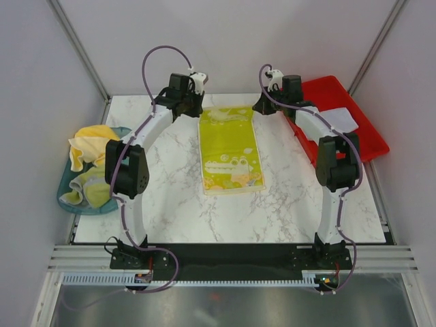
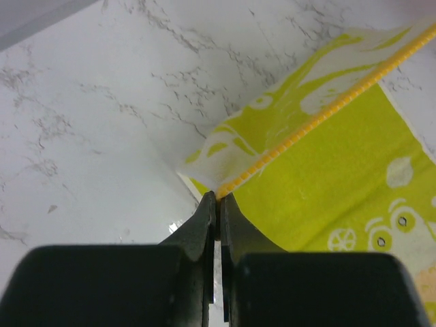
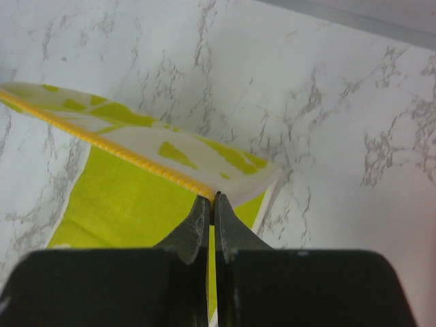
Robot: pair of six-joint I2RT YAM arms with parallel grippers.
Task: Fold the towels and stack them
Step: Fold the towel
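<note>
A yellow-green towel with white print (image 1: 230, 150) lies lengthwise in the middle of the marble table. Its far edge is lifted off the table by both grippers. My left gripper (image 1: 198, 103) is shut on the far left corner; in the left wrist view the fingertips (image 2: 219, 198) pinch the orange-hemmed corner of the towel (image 2: 340, 177). My right gripper (image 1: 263, 105) is shut on the far right corner, where the jaws (image 3: 212, 199) meet on the hem of the towel (image 3: 129, 204). More towels, yellow (image 1: 92, 143) and yellow-green (image 1: 92, 191), are heaped at the left. A pale towel (image 1: 340, 119) lies at the right.
The heaped towels sit in a translucent teal tub (image 1: 63, 197) at the table's left edge. The pale towel lies in a red tray (image 1: 371, 144) at the back right, close behind the right arm. White walls enclose the table on three sides.
</note>
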